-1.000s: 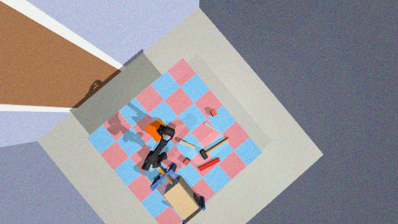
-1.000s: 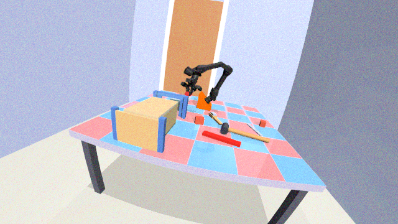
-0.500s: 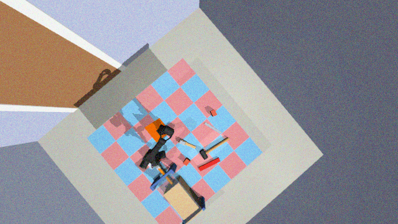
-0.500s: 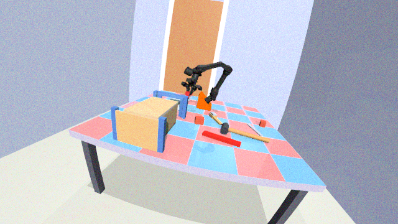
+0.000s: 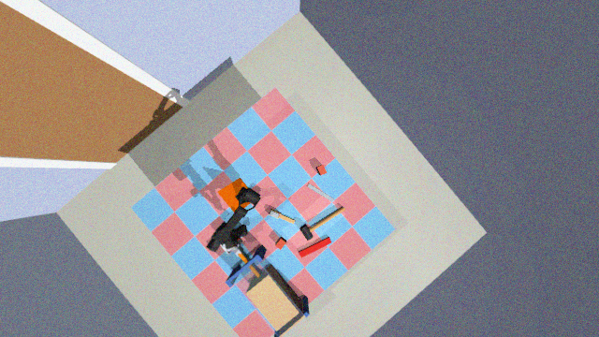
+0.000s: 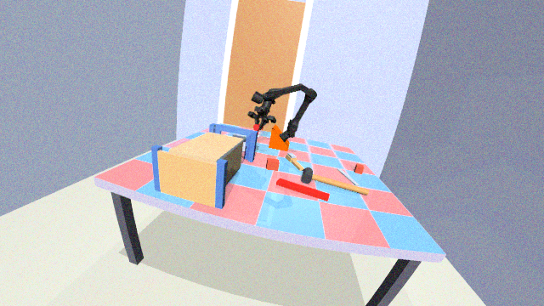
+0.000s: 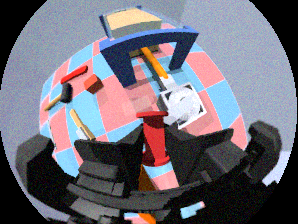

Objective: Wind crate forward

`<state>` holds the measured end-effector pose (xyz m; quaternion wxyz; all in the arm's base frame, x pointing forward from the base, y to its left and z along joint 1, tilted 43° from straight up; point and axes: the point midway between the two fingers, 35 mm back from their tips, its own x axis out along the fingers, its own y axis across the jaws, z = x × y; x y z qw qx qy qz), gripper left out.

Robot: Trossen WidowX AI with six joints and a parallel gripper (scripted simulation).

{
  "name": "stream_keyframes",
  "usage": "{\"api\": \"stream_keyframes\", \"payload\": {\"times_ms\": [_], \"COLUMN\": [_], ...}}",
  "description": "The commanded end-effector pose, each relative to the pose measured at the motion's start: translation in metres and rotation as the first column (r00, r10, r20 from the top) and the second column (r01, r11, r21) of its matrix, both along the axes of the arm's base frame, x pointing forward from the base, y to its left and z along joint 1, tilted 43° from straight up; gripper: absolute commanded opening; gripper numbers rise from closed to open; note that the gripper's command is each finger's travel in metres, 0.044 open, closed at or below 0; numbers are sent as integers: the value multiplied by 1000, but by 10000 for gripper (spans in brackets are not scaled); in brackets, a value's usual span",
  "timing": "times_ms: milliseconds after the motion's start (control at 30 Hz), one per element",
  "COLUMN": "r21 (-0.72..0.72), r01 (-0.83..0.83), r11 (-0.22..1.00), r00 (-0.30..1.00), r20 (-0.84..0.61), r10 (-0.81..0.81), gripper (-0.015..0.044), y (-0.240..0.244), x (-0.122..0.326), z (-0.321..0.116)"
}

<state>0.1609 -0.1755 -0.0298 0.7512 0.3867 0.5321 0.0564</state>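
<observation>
On a checkered bench (image 5: 350, 249) (image 6: 289, 212) we see the rack (image 5: 306, 306) (image 6: 221, 183), a box-like cubby; we cannot make out the crate inside. At its mouth stands a blue steel frame (image 5: 243, 268) (image 6: 252, 146) (image 7: 150, 38). An orange strap (image 5: 241, 256) (image 7: 155, 62) runs through it to the pale winch (image 5: 229, 250) (image 7: 184, 104). Above the bench hangs our black gripper (image 6: 263, 121) (image 7: 152, 125), its jaws closed on the red winch handle (image 6: 256, 127) (image 7: 155, 137), which seems to stand nearly upright, beside the winch in the wrist view and apart from it.

We judge the step in hand to be bringing handle to winch. Next we need the key centred over the round hole, square to it, then lowered; a tilted key could catch the rim.
</observation>
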Motion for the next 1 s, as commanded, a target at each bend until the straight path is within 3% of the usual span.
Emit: {"api": "stream_keyframes", "payload": {"times_ms": [0,967], "r21": [-9,-11], "r01": [-3,-3], "r11": [1000,1000], "r00": [999,999], "r20": [-47,-49], "r10": [3,2], "gripper": [0,0], "y": [-3,-21], "x": [-16,-46], "z": [-8,-24]}}
